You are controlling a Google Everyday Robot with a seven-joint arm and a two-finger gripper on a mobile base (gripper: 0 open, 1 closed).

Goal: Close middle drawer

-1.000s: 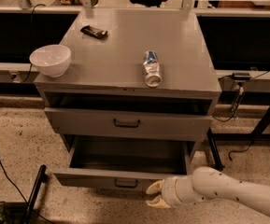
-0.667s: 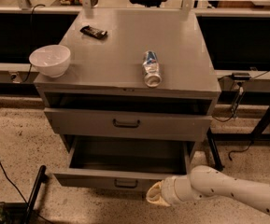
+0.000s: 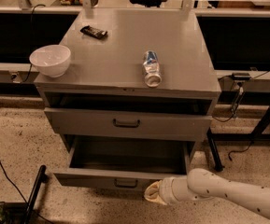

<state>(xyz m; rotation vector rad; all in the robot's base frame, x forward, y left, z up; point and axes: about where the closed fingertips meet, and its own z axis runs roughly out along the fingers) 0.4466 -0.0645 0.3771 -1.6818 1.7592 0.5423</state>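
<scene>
white dark-dotted arm [image 3: 237, 196], cream claw [image 3: 150, 193] at the middle drawer [image 3: 97, 178] front.

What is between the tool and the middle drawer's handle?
Nothing but bare grey front panel, as the camera view shows. The tool is low at the middle drawer's front, just right of its handle.

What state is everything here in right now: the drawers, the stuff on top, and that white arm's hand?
middle drawer: pulled well out, tray looks empty.
top drawer: out slightly, dark gap above its front.
hand: low, at the middle drawer's front panel, right of its handle.
bowl: upright, at the front left of the cabinet top.
can: lying on its side.
dark bar: lying flat, near the back.
</scene>
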